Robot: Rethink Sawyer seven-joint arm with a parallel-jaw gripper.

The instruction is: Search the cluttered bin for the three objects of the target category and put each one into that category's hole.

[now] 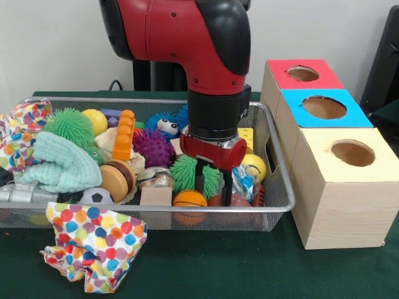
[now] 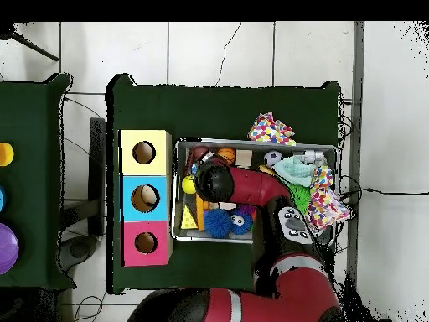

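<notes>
The hand (image 1: 212, 182) is lowered into the right-hand end of the wire bin (image 1: 282, 163), seen from the front. Its two dark fingers (image 1: 200, 176) stand apart, pointing straight down, and nothing is visibly held between them.

The fingers straddle the clutter between the green spiky ball (image 1: 184, 173) and the yellow ball (image 1: 254, 165). The small basketball (image 1: 189, 200) lies just below and slightly to the picture's left of the fingertips. A reddish object sits under the right finger; its identity cannot be determined.

The target category is not shown, so which item is intended is a judgement only: the basketball appears likeliest, being nearest the open fingers.

The three boxes stand just beyond the bin's right end: red box (image 1: 303, 74), blue box (image 1: 323, 107), yellow box (image 1: 352, 152). Any carry therefore runs rightward over the bin rim.
</notes>
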